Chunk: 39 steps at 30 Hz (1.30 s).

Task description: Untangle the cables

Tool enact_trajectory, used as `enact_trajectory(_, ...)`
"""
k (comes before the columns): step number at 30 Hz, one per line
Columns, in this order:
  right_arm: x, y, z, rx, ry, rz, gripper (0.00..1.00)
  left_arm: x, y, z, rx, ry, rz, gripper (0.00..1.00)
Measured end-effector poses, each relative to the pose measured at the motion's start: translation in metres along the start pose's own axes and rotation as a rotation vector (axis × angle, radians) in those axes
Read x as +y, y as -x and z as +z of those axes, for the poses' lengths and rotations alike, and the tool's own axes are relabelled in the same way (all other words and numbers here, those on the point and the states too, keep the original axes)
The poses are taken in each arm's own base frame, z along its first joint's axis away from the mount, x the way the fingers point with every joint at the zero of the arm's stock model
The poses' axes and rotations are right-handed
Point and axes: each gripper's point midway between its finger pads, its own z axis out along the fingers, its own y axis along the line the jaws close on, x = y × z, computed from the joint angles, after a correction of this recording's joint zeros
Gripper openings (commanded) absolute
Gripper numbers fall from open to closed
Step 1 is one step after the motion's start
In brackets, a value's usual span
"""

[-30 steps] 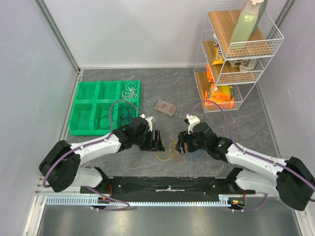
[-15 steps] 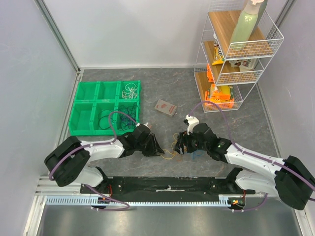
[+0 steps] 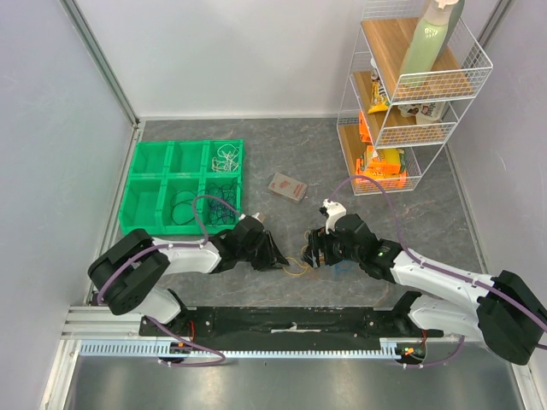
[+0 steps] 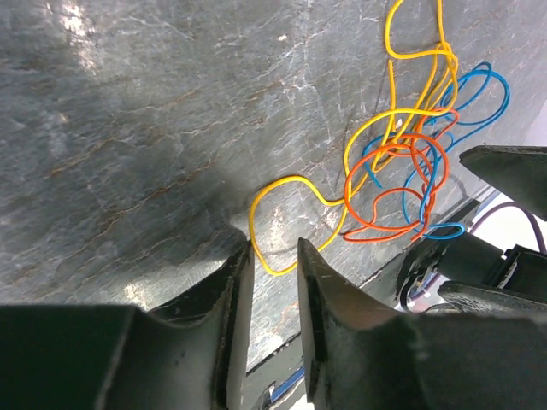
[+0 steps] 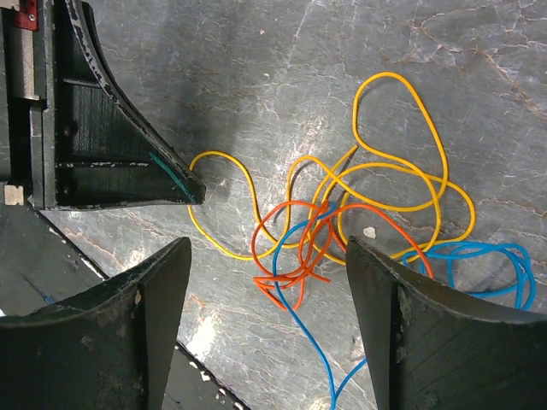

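The cables lie tangled on the grey table (image 3: 298,260) between my two grippers. In the left wrist view a yellow loop (image 4: 291,178) runs out from an orange coil (image 4: 402,137) and blue loops (image 4: 504,90). My left gripper (image 4: 273,243) is low over the table with its jaws narrowed. The near end of the yellow loop lies between its tips, and it reaches across the gap to both of them. My right gripper (image 5: 267,243) hangs wide open over the knot, where orange (image 5: 291,203), blue (image 5: 304,321) and yellow (image 5: 402,79) cross. Nothing is held.
A green compartment tray (image 3: 141,184) at the back left holds white loops (image 3: 225,158) and dark loops (image 3: 182,207). A small flat box (image 3: 287,186) lies behind the tangle. A wire shelf (image 3: 402,111) stands at the back right. The two grippers are close together, fingertips facing.
My left gripper has moved right and down to the tangle's edge, and its jaws have narrowed around the yellow loop's end. The right arm has barely moved.
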Motion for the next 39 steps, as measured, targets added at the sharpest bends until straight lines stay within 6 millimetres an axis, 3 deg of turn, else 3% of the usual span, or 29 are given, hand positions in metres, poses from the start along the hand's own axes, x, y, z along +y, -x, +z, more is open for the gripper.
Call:
enact_trajectory(1, 0.000, 0.000, 0.000, -0.001, -0.002, 0.000, 0.80, 0.000, 0.000, 0.001, 0.000, 0.001, -0.005, 0.26)
enact_trajectory(3, -0.001, 0.001, 0.000, -0.003, -0.006, 0.000, 0.80, 0.001, 0.001, 0.003, -0.003, 0.004, -0.011, 0.04)
enact_trajectory(8, -0.003, 0.001, 0.000, -0.008, -0.019, -0.002, 0.81, 0.006, 0.005, 0.002, -0.033, 0.029, -0.005, 0.02)
enact_trajectory(12, -0.009, 0.000, 0.001, -0.007, -0.044, -0.010, 0.84, -0.004, 0.021, -0.018, -0.128, 0.012, 0.074, 0.02)
enact_trajectory(19, -0.017, -0.016, 0.017, 0.060, -0.092, -0.015, 0.86, -0.093, 0.054, -0.085, -0.314, -0.262, 0.332, 0.02)
enact_trajectory(25, -0.029, -0.005, 0.037, 0.015, -0.200, 0.038, 0.82, -0.152, 0.048, -0.125, -0.305, -0.461, 0.520, 0.02)
enact_trajectory(28, -0.043, 0.000, 0.042, -0.027, -0.278, 0.098, 0.81, -0.184, 0.044, -0.160, -0.330, -0.573, 0.624, 0.02)
enact_trajectory(31, -0.059, 0.009, 0.041, -0.078, -0.344, 0.168, 0.79, -0.219, 0.044, -0.208, -0.397, -0.677, 0.744, 0.02)
enact_trajectory(34, -0.079, 0.013, 0.032, -0.125, -0.405, 0.229, 0.76, -0.250, 0.048, -0.275, -0.535, -0.751, 0.885, 0.02)
enact_trajectory(39, -0.108, 0.010, 0.008, -0.182, -0.480, 0.298, 0.71, -0.278, 0.060, -0.382, -0.838, -0.777, 1.031, 0.02)
